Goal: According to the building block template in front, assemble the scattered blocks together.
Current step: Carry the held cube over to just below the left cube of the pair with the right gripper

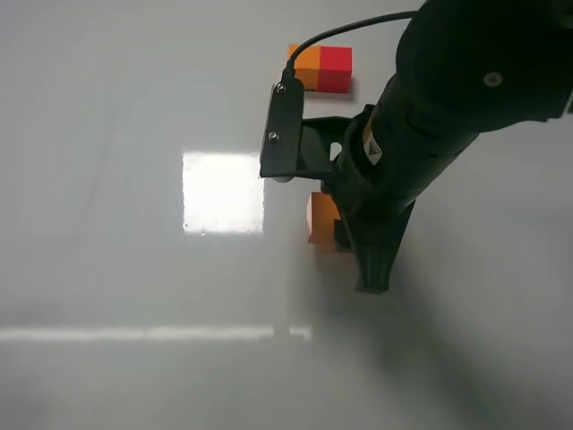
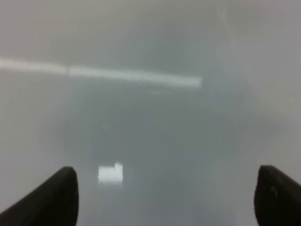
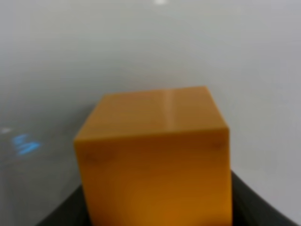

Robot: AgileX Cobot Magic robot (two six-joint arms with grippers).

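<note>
Near the table's middle, partly hidden under the right arm, the orange cube sits between the fingers of the right gripper; the wrist view shows it filling the jaws, apparently clamped. At the far edge lies the orange-and-red template bar. No red cube is visible. Grasping the orange block seems the step in hand; next it must meet the red one, orange leftward. Well apart, the left gripper hangs spread and empty over the bare table.
</note>
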